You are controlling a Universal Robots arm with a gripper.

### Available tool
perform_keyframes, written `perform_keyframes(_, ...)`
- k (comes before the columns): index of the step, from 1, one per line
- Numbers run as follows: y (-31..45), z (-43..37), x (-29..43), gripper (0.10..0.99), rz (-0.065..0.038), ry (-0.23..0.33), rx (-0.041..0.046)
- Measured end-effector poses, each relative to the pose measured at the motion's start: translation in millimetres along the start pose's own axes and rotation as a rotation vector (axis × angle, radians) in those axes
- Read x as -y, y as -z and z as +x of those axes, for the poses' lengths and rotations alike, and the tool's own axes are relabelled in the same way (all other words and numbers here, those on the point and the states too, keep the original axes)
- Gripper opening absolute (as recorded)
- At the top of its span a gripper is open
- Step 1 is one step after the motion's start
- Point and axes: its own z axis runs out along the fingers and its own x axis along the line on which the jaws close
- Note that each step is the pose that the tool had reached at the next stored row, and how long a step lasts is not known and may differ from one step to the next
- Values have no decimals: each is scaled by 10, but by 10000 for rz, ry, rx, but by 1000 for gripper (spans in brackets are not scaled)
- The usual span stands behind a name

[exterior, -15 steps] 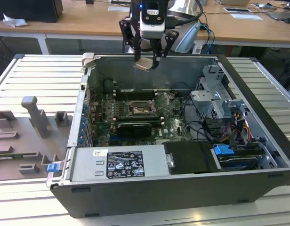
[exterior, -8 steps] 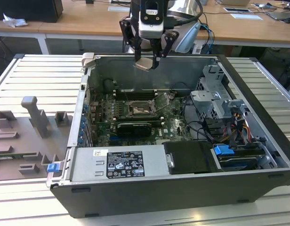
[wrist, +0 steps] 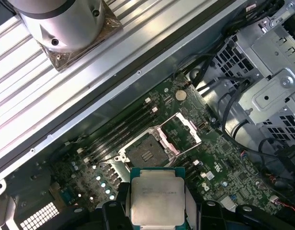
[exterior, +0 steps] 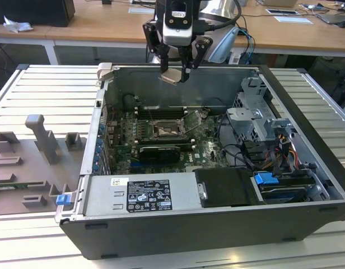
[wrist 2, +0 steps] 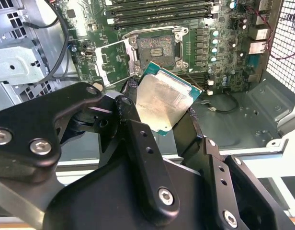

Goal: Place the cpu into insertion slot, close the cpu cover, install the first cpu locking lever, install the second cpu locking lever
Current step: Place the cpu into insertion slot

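Well above the insertion slot [wrist: 147, 154] — jaws clamp the cpu [wrist: 157, 199].

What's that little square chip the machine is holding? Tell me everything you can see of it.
The cpu is a thin, flat square with a dull silver metal face, faint print and a green rim. The end effector grips it by two opposite edges. It hangs tilted in the air above the open computer case, touching nothing else, with the uncovered insertion slot on the board beneath.
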Motion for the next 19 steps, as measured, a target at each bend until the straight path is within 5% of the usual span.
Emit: perform_keyframes(19, -4, 0, 0, 541, -12, -619, 55)
